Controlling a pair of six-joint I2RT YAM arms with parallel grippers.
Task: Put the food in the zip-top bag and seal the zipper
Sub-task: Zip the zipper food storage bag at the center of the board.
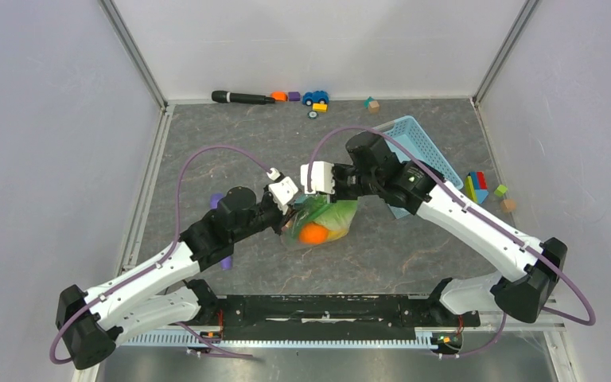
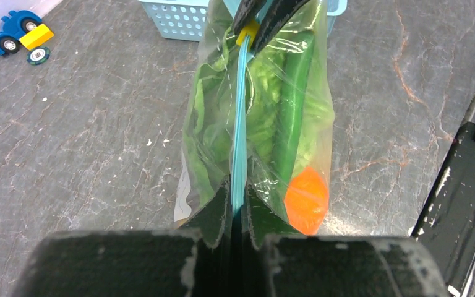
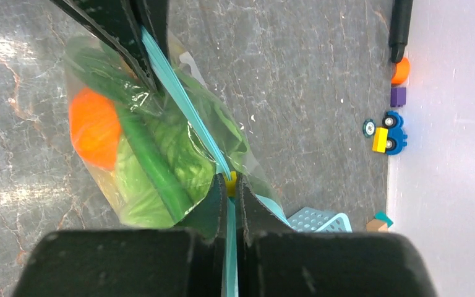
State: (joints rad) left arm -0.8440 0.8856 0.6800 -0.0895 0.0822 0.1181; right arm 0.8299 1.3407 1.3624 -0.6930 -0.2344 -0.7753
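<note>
Sealing step, as far as I'm judging it.

From the top camera I'm seeing the zip-top bag (image 1: pixel 324 223) hanging between both arms over the middle of the surface (image 1: pixel 231 151), with the orange (image 1: pixel 313 233) showing through the plastic. The left hand (image 1: pixel 289 212) is gripping one end of the bag's top edge and the right hand (image 1: pixel 318 200) a point partway along it. The basket (image 1: pixel 422 143) is sitting just behind the right arm. I can't tell whether the bag's bottom is touching down.

On the left wrist cam, the left hand (image 2: pixel 236 216) is pressed together on the zipper (image 2: pixel 240 124), pinching its near end. The strip is running taut and straight to the right hand, which is clamping it at a small yellow piece (image 2: pixel 247 32). That's probably a slider tab, though I'm not swearing to it. Lettuce (image 2: pixel 210 124), a long green pod (image 2: pixel 294 105) and the orange are all sitting below the strip, inside.

The right wrist cam is telling the same story from the other side. The right hand (image 3: pixel 227 207) is closed on the zipper right at the yellow piece, and the left is pinching the far end.

So the food I can see is in, and the strip is looking like one thin line. I'm not able to confirm it's locked along its whole length, though. Next I'm thinking the left hand anchors its end while the right draws along the strip away from it, holding it taut so nothing puckers.
</note>
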